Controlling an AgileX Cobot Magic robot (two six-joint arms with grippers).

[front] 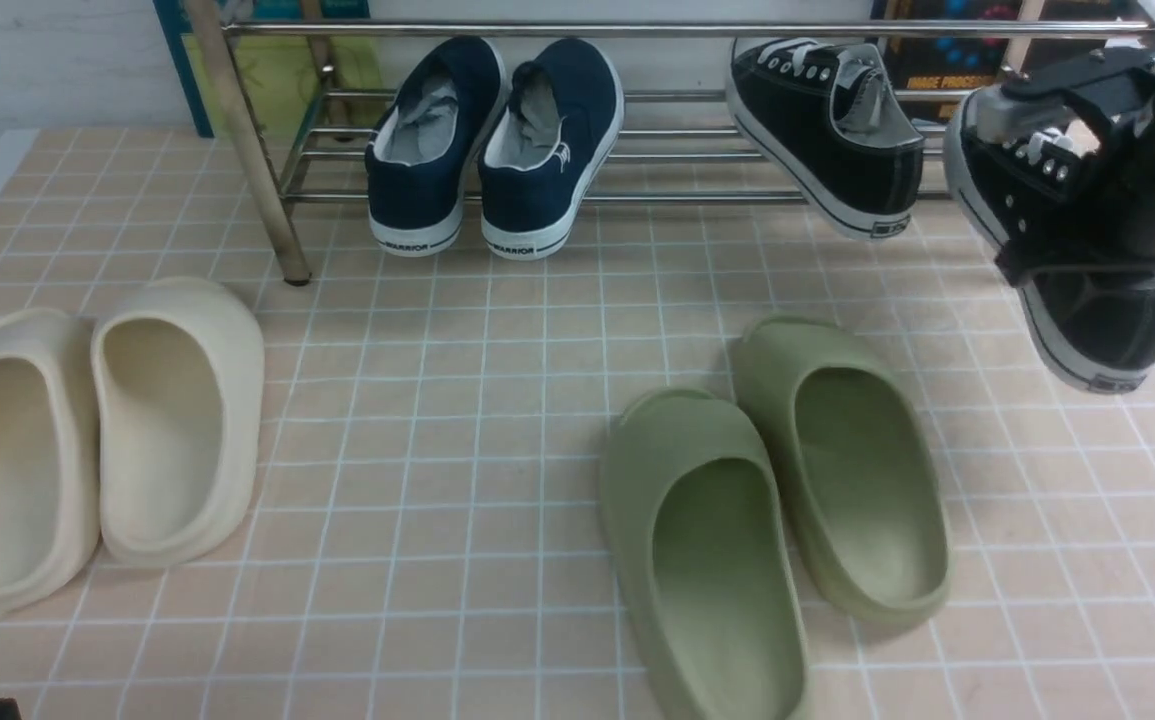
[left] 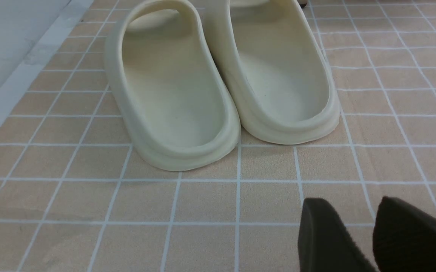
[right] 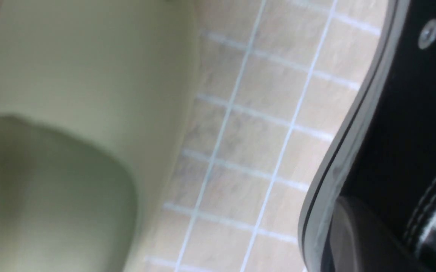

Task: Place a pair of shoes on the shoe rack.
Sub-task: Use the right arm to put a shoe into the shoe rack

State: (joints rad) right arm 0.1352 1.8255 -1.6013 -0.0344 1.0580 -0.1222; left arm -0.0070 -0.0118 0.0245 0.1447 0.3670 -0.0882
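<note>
Currently right pincer (front: 1022, 190) clamped on the second black sneaker (front: 1102, 310), beside the rack (front: 277, 190); its mate (front: 827, 130) sits on the bars. Canvas likely light, soft; side-wall grip near the stiffer sole should hold. Left pincer (left: 348, 202) apart, unloaded.

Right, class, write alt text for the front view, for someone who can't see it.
The robot's right gripper holds a black sneaker beside its mate on a silver shoe rack, where navy slip-ons also rest. Cream clogs and olive-green slides lie on the tiled surface.
</note>
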